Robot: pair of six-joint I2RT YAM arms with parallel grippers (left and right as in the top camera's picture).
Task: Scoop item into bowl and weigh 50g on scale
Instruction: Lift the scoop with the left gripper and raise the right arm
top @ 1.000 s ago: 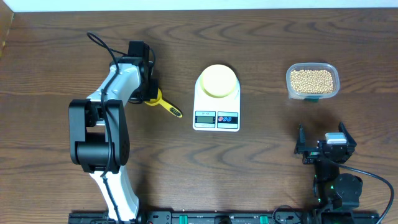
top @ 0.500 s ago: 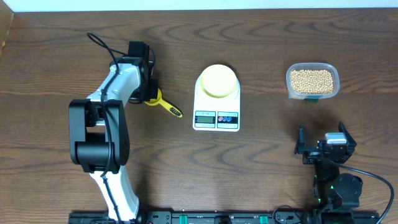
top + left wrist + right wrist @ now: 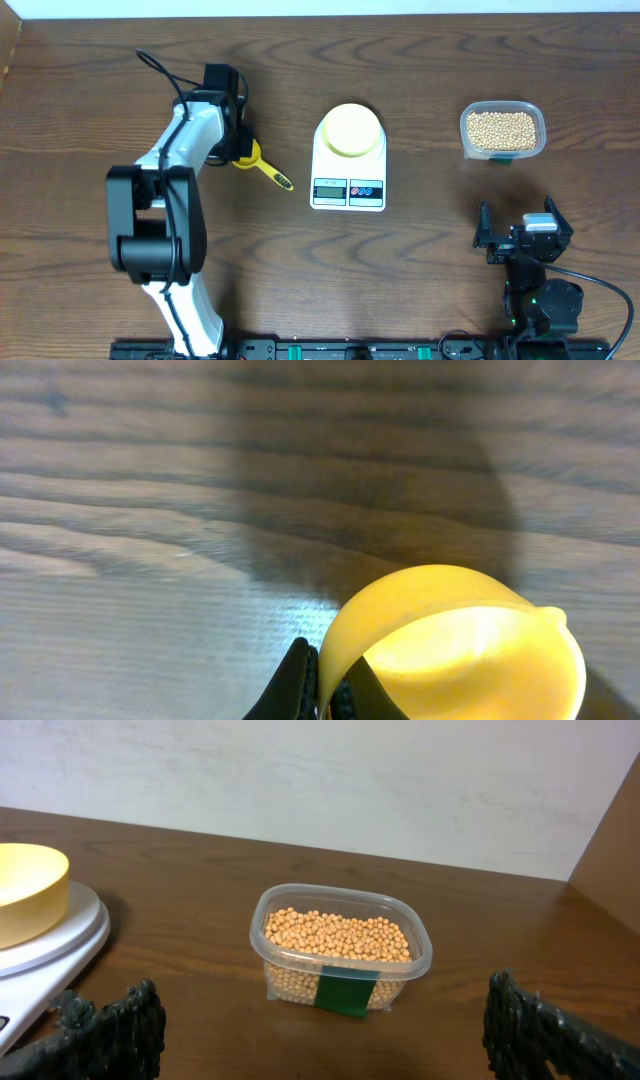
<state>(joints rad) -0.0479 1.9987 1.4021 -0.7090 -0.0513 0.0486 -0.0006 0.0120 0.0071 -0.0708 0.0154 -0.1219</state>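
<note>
The pale yellow bowl (image 3: 350,130) stands empty on the white scale (image 3: 348,192) at mid-table. The item, tan beans (image 3: 502,127), fills a clear tub at the right. My left gripper (image 3: 241,149) is shut on the cup rim of a bright yellow scoop (image 3: 272,175), left of the scale. In the left wrist view the black fingers (image 3: 296,678) pinch the scoop's wall (image 3: 470,650) just above the wood. My right gripper (image 3: 516,240) stands open near the front right, nothing between its fingers. It faces the beans (image 3: 335,934), with the bowl (image 3: 25,890) and scale (image 3: 62,942) at the left.
The clear plastic tub (image 3: 400,970) carries a green label on its near side. A pale wall runs along the table's far edge. The left arm's white and black links (image 3: 160,210) lie over the left half of the table.
The left arm's elbow has shifted very slightly to the left. The scoop has begun to rise; the bowl and the right arm have not moved.
</note>
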